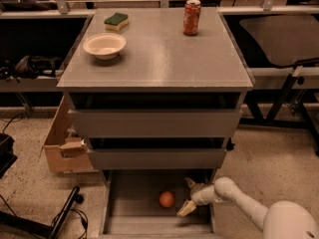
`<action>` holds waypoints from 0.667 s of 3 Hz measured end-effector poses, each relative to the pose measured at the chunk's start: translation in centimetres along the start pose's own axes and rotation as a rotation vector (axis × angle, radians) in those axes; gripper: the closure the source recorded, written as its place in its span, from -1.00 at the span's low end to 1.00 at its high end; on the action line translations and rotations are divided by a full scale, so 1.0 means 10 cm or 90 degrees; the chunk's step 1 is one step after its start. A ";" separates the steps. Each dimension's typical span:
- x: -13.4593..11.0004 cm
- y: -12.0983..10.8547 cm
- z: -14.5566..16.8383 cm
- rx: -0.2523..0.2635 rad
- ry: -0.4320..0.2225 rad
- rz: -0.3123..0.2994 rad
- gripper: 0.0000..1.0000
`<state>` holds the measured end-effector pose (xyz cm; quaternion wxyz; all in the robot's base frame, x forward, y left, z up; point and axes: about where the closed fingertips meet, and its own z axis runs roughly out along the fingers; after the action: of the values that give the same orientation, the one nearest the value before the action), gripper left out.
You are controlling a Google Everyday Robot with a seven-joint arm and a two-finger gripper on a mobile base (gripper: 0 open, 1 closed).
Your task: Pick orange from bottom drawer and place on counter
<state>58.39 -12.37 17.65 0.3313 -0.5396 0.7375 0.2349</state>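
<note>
Small round orange fruit (167,199) mid-floor of open grey metal bottom drawer (134,199). Hand (188,197) just beside it, fingers apart, nothing between. Flat grey table (164,59): cream bowl (104,45) near left edge, green sponge (116,20) far-left corner, red soda can (192,17) far edge.

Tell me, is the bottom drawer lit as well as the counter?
Camera view: the counter is evenly lit, with faint sheen; the bottom drawer lies dimmer, in shadow, yet the orange shows clearly there, with the open gripper close beside it.
</note>
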 end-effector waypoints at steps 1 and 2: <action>-0.02 0.07 0.27 -0.029 -0.014 0.010 -1.00; -0.05 0.16 0.48 -0.057 -0.023 0.021 -1.00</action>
<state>58.07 -8.15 14.75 0.3162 -0.5373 0.7288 0.2831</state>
